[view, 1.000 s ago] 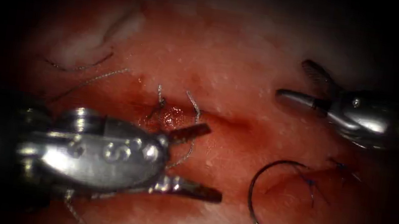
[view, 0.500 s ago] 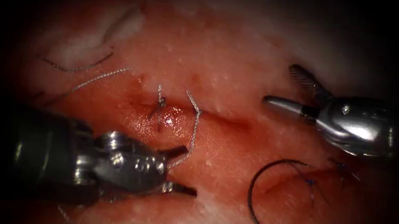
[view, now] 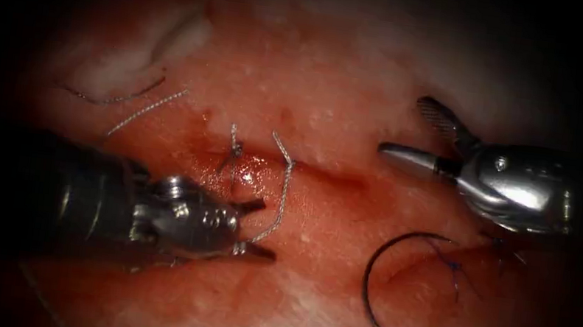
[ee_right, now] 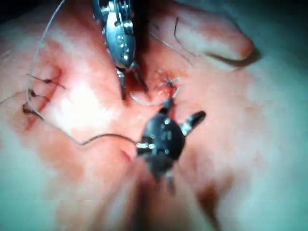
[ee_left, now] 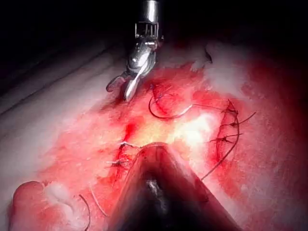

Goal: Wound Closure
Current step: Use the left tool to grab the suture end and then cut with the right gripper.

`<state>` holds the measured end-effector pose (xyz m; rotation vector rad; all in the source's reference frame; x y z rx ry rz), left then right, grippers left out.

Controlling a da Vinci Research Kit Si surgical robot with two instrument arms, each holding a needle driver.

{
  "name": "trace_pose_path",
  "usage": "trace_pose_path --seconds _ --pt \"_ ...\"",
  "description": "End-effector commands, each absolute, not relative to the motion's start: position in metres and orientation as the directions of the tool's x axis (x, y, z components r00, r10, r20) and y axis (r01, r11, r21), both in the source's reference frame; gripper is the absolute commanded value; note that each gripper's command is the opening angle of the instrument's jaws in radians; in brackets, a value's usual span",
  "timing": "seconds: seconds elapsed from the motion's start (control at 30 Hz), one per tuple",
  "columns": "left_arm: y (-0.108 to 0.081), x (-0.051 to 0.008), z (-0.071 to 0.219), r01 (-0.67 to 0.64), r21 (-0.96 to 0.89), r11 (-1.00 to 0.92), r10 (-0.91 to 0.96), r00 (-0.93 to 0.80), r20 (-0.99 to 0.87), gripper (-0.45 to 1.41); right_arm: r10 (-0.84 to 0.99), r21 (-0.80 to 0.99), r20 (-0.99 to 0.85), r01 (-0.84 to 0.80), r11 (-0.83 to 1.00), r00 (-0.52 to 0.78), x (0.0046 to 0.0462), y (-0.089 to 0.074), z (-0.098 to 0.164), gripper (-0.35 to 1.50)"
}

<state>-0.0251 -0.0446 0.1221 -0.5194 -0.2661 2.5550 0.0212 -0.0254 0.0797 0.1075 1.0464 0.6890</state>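
In the endoscope view the cut (view: 320, 173) runs across the tissue (view: 331, 79). A knotted stitch (view: 234, 150) crosses its left part. Beside it a pale thread (view: 283, 185) drops from a second stitch and passes between the jaws of my left tool (view: 254, 227), which stand open around it without clamping. My right tool (view: 419, 136) hovers open above the cut's right end and holds nothing. The curved needle (view: 368, 280) lies free on the tissue, lower right of the cut, held by neither tool. The left wrist view has the right tool (ee_left: 124, 88) open near the needle (ee_left: 166, 115).
Dark-threaded stitches (view: 453, 269) sit beside the needle's upper end at the right. Loose thread ends (view: 142, 112) trail over the upper left, near a pale flap of tissue (view: 133, 62). Red fluid (view: 252, 177) wets the cut around the knot.
My left tool has drawn back to the left and its jaws have narrowed around the thread. The right tool has shifted slightly left. The needle has not moved.
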Motion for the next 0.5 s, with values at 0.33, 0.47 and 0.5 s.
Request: trace_pose_path --seconds 0.33,0.47,0.5 --pt "-0.0447 -0.0243 0.1229 -0.4 -0.333 -0.854 0.499 -0.811 -0.306 -0.45 0.571 0.404 -0.759 -0.46 0.79 0.313 0.0221 -0.0262 0.0798 1.33" --pt "-0.0433 -0.0236 0.122 -0.412 -0.314 -0.855 0.501 -0.812 -0.299 -0.45 0.539 0.412 -0.776 -0.384 0.826 0.327 0.0231 -0.0269 0.0797 1.33" --pt "-0.043 -0.0235 0.1217 -0.413 -0.314 -0.855 0.501 -0.813 -0.295 -0.45 0.5 0.393 -0.798 -0.338 0.855 0.336 0.0235 -0.0272 0.0798 1.33"
